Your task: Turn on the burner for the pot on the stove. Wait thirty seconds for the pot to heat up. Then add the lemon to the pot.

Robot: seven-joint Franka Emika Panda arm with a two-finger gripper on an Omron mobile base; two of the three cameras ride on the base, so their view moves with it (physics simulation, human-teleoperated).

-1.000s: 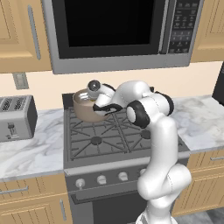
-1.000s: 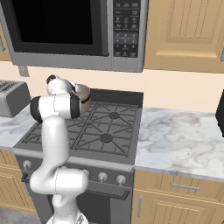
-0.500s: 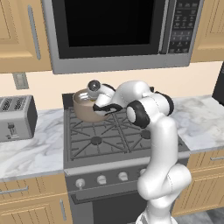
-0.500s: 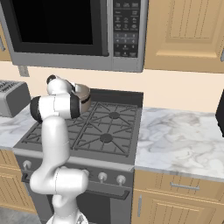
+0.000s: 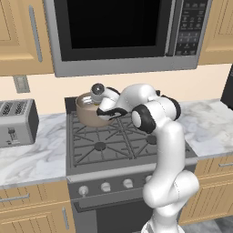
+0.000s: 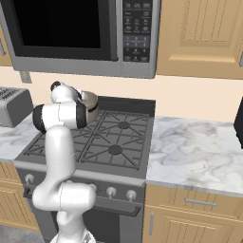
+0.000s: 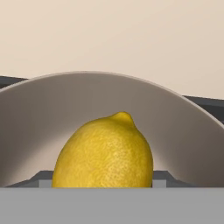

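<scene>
Fingers: the hand view shows the lemon (image 7: 105, 151) directly ahead of the gripper, with grey ledges at either flank that appear to be the finger pads; whether they clamp the fruit or merely stand beside it cannot be told. Behind the lemon curves the pale inner wall of the pot (image 7: 183, 131), so the fruit sits within or just over its rim.

Change: none. Arm, pot and lemon stand as they did a second ago; the hand has not shifted. Judgement: the lemon is at the drop point and release appears to be the remaining act.

Surroundings: in the left base view the pot (image 5: 91, 110) rests on the rear-left grate of the stove (image 5: 118, 141), the wrist above it. The microwave (image 5: 118, 32) overhangs closely; withdrawal upward is tight, toward the front open.
</scene>
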